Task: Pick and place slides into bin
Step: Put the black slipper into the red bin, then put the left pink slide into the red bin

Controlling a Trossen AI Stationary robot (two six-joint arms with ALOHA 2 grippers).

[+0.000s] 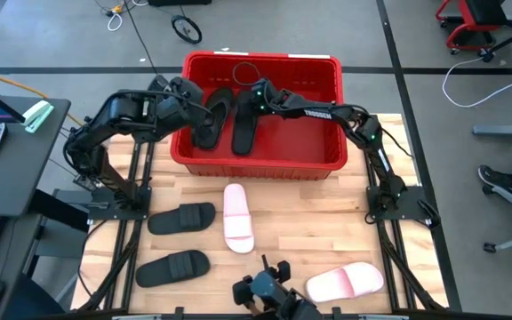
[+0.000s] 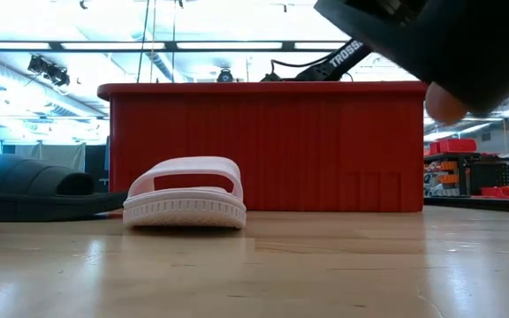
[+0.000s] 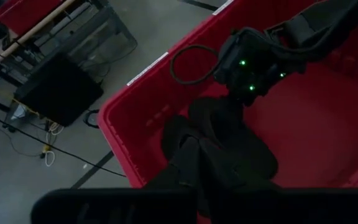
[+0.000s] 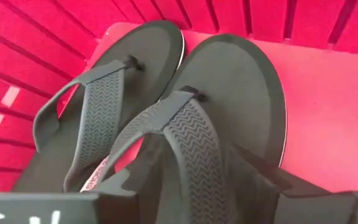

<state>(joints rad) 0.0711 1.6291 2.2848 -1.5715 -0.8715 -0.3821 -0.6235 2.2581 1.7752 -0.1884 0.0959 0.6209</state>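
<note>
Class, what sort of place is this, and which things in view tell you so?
Probably a robotics lab or workshop: long ceiling strip lights, grey concrete floor with loose cables, and a wooden workbench carrying two dark robot arms.

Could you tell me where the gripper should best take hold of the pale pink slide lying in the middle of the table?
Probably the wide strap of the pale pink slide, taken from above. In the low view the strap arches clear of the sole, leaving a gap for one finger underneath. The flat sole on the table offers less to pinch.
</note>
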